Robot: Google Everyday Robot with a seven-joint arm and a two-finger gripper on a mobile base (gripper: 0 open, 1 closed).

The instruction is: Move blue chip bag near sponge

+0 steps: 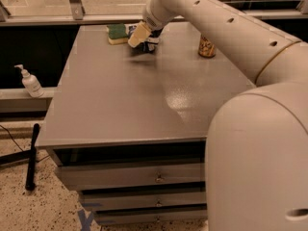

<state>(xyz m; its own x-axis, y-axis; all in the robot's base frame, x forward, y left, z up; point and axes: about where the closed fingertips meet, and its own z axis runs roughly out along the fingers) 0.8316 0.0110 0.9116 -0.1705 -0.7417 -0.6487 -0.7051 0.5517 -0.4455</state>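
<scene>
The sponge (116, 33), green top over a yellow body, lies at the far edge of the grey table (144, 95). The blue chip bag (150, 42), dark navy with white marks, sits just right of the sponge, low at the table surface and mostly hidden behind the gripper. My gripper (139, 35) reaches in from the upper right and is open over the bag, with one cream finger (137, 34) showing in front of it, right beside the sponge.
A gold-brown drink can (207, 46) stands at the table's far right. My white arm (226, 37) and body fill the right side. A soap dispenser (31, 83) stands on a ledge to the left. Drawers (144, 177) sit under the table front.
</scene>
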